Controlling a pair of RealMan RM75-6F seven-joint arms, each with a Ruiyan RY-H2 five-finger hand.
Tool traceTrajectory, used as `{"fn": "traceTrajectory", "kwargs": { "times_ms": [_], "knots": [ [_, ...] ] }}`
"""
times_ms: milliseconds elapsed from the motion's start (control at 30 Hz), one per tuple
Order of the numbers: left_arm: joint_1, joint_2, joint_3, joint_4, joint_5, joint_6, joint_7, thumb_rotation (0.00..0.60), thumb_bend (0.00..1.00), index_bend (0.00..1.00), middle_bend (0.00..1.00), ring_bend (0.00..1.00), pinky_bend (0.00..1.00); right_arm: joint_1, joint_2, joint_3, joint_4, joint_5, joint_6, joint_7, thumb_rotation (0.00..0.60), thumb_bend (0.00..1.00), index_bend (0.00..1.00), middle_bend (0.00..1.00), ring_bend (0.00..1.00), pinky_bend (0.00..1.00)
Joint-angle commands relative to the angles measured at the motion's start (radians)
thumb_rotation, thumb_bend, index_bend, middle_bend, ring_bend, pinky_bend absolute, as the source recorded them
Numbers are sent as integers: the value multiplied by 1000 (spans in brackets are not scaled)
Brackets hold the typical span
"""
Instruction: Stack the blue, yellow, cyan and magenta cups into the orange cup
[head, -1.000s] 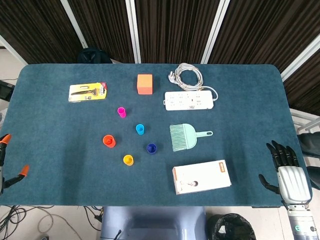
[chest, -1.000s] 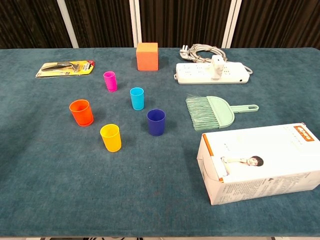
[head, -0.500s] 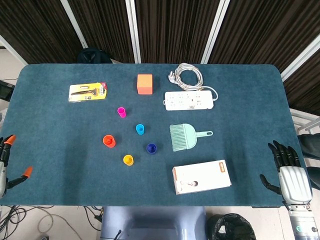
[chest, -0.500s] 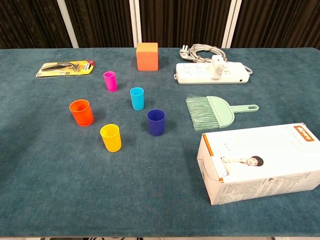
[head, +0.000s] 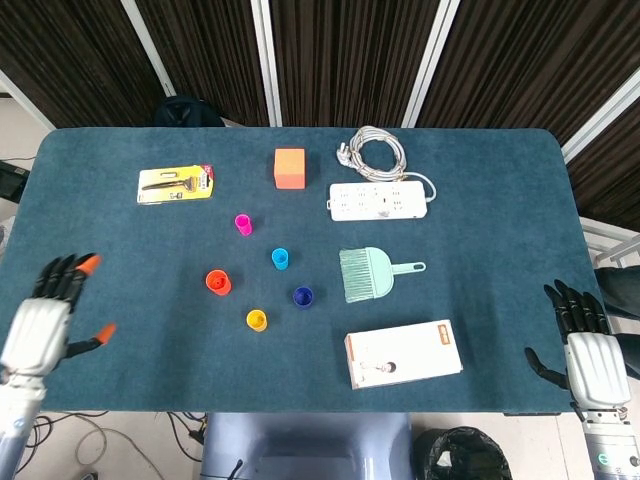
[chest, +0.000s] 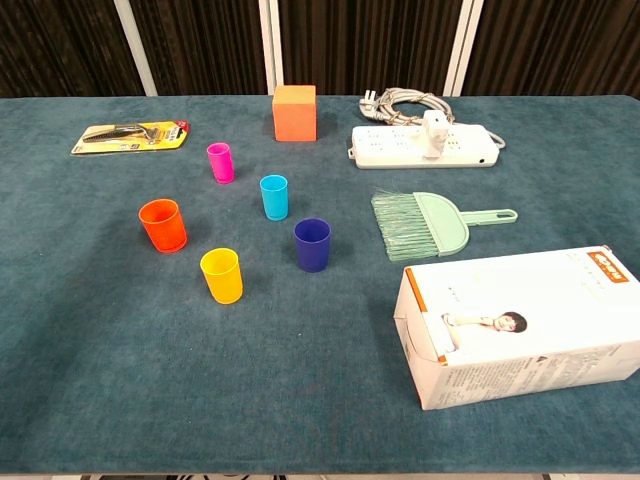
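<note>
Five small plastic cups, orange (chest: 163, 224), yellow (chest: 221, 275), dark blue (chest: 312, 244), cyan (chest: 274, 196) and magenta (chest: 220, 162), stand upright and apart on the blue-carpeted desk (chest: 120, 340), while the left robot hand (head: 45, 318) and right robot hand (head: 588, 350) hover spread and empty at its near corners.

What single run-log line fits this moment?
stage: pre-grasp | left hand: open | right hand: open | orange cup: empty | cups stacked: none
</note>
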Motion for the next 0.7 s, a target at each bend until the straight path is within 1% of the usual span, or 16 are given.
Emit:
{"fn": "traceTrajectory", "kwargs": {
  "times_ms": [33, 67, 133, 167, 200, 267, 300, 333, 500, 700],
  "knots": [
    [-160, 44, -88, -117, -49, -189, 131, 600, 185, 9, 56, 0, 0, 0, 0, 0, 0, 1, 0, 0, 600, 344, 36, 45, 77, 36],
    [-215, 40, -115, -143, -91, -259, 169, 600, 185, 17, 56, 0, 0, 0, 0, 0, 0, 1, 0, 0, 600, 344, 36, 45, 77, 36],
    [-265, 30, -138, -159, -140, -323, 202, 600, 185, 44, 57, 0, 0, 0, 0, 1, 1, 3, -1, 0, 600, 343, 36, 45, 77, 36],
    [-310, 16, -154, -168, -191, -379, 233, 600, 185, 50, 57, 0, 0, 1, 0, 1, 1, 4, -3, 1, 600, 343, 36, 45, 77, 36],
    [-332, 7, -161, -169, -217, -405, 248, 600, 185, 53, 57, 0, 0, 1, -1, 1, 2, 4, -4, 1, 600, 343, 36, 45, 77, 36],
    [-407, -28, -180, -161, -319, -485, 309, 600, 185, 55, 57, 0, 0, 3, -2, 0, 4, 8, -11, 1, 600, 344, 36, 45, 77, 36],
    [-427, -39, -183, -156, -345, -502, 325, 600, 185, 58, 57, 0, 0, 4, -3, 0, 4, 9, -13, 1, 600, 343, 36, 45, 77, 36],
    [-462, -63, -188, -144, -395, -527, 357, 600, 185, 61, 57, 0, 0, 4, -4, 0, 5, 10, -16, 0, 600, 343, 36, 45, 77, 36],
    [-572, -151, -188, -89, -526, -568, 467, 600, 185, 80, 57, 0, 0, 6, -7, 1, 7, 17, -21, -2, 600, 343, 36, 44, 77, 36],
    [-683, -261, -149, -11, -665, -579, 587, 600, 185, 101, 57, 0, 0, 8, -9, 3, 9, 27, -28, -4, 600, 343, 36, 45, 77, 36]
  ]
}}
